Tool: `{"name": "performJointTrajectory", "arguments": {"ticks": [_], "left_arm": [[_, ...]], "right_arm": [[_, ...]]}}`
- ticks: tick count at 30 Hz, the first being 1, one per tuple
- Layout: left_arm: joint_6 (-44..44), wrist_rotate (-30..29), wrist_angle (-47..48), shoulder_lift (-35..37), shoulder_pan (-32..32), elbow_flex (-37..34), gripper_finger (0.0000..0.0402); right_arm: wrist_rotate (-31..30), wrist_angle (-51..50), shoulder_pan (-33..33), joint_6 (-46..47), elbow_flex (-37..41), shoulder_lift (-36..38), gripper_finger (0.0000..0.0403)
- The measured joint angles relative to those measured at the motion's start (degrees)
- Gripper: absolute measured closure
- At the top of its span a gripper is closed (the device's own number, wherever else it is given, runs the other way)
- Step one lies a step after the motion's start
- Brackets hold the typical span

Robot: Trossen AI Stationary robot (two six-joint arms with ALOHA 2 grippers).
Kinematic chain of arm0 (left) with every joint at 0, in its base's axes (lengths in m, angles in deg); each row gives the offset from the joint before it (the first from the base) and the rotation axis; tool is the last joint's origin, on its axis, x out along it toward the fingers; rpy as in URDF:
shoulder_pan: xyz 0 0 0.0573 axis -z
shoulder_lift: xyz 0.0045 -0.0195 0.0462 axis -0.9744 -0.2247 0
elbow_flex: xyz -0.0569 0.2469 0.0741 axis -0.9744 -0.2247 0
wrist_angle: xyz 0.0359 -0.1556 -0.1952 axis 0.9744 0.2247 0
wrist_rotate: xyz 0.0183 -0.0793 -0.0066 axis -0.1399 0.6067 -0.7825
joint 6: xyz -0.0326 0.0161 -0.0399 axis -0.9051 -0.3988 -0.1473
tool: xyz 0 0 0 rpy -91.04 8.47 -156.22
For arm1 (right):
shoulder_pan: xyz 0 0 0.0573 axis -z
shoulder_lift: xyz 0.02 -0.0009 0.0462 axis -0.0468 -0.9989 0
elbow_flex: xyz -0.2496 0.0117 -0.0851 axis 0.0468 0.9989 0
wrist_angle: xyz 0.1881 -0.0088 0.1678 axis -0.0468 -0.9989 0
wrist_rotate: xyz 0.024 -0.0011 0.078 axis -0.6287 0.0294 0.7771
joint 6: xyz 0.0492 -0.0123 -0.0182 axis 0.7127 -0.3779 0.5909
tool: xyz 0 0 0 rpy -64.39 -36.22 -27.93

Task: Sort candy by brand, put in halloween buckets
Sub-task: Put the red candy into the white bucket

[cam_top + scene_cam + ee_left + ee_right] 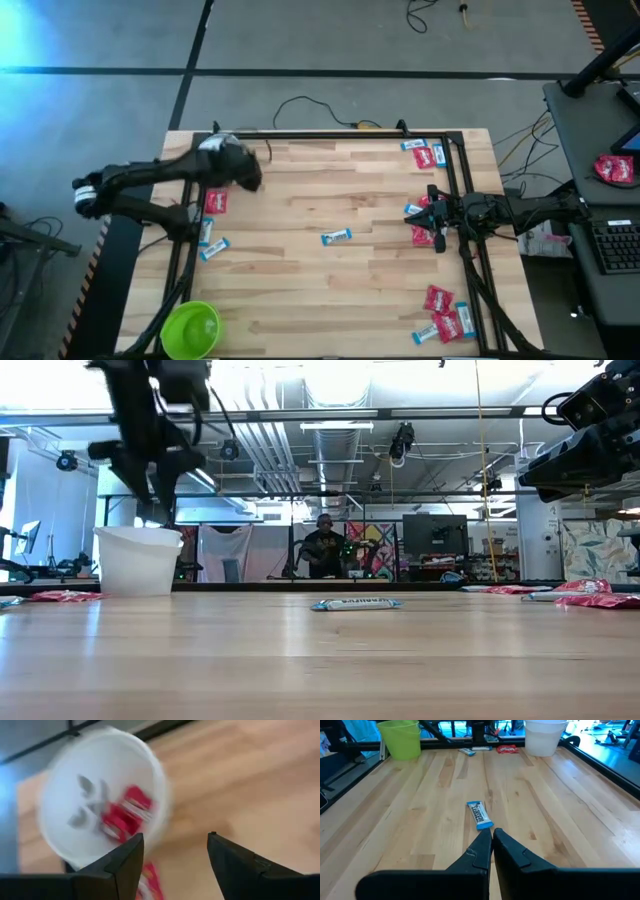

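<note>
The left gripper (172, 852) is hovering, fingers spread and empty, over the white bucket (102, 795), blurred, red candy (125, 815) lying inside. A blue candy (336, 237) is lying mid-table (330, 290). The right gripper (491, 845), closed and empty, is waiting at the right edge.

— What sort of place is this?

— A robotics lab or workshop. In the centre of the low view, bare ducts and pipes (330, 435) run along an open ceiling, with a camera (402, 440) hanging from it.

— And lower down?

— A person (324, 548) stands mid-frame at a far bench, with a dark monitor (434, 536) just to the right. At the right edge of the high view sit a keyboard (617, 246) on a dark desk and loose cables (525, 150) on a concrete floor (330, 40). The butcher-block table (330, 290) has a black metal frame (330, 134) bolted along its top edge.
</note>
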State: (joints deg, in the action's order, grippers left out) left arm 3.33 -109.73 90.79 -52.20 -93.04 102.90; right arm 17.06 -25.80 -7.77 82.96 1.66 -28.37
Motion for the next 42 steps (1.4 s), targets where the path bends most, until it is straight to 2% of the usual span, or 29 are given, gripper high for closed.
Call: {"name": "performJointTrajectory", "arguments": {"ticks": [7, 12, 15, 19, 29, 33, 36, 39, 42], "left_arm": [[-23.78, 4.02, 5.56, -1.86, 21.40, -4.89, 0.0208], [-39.72, 5.62, 5.47, -6.26, 27.96, -11.17, 0.0214], [-46.55, 5.34, 5.24, -9.08, 28.17, -14.82, 0.0214], [-51.39, 0.22, 6.93, -13.64, 26.87, -13.36, 0.0214], [-52.32, 1.14, 4.28, -25.05, 20.37, -14.31, 0.0214], [-51.73, 1.31, -6.50, -26.50, 16.00, -18.49, 0.0214], [-55.86, -0.38, -10.23, -26.40, 13.28, -22.40, 0.0214], [-60.67, -2.08, -10.87, -26.30, 13.75, -24.41, 0.0214], [-60.60, -2.80, -12.25, -26.19, 15.42, -24.61, 0.0214]], "right_arm": [[0.00, 0.00, 0.01, 0.01, -0.01, 0.00, 0.0394], [0.00, 0.00, 0.00, 0.00, 0.00, 0.00, 0.0394], [0.00, 0.00, -0.01, 0.00, 0.00, 0.02, 0.0394], [-0.02, -0.02, -0.01, 0.01, 0.00, -0.07, 0.0394], [0.00, -0.04, -0.01, -0.01, 0.00, -0.28, 0.0394], [0.00, -0.02, -0.01, -0.01, 0.00, -0.38, 0.0394], [0.00, 0.00, 0.01, 0.01, 0.00, -0.35, 0.0394], [0.00, 0.00, 0.01, -0.01, 0.00, -0.37, 0.0394], [0.00, 0.00, 0.01, 0.01, 0.00, -0.35, 0.0394]]}}
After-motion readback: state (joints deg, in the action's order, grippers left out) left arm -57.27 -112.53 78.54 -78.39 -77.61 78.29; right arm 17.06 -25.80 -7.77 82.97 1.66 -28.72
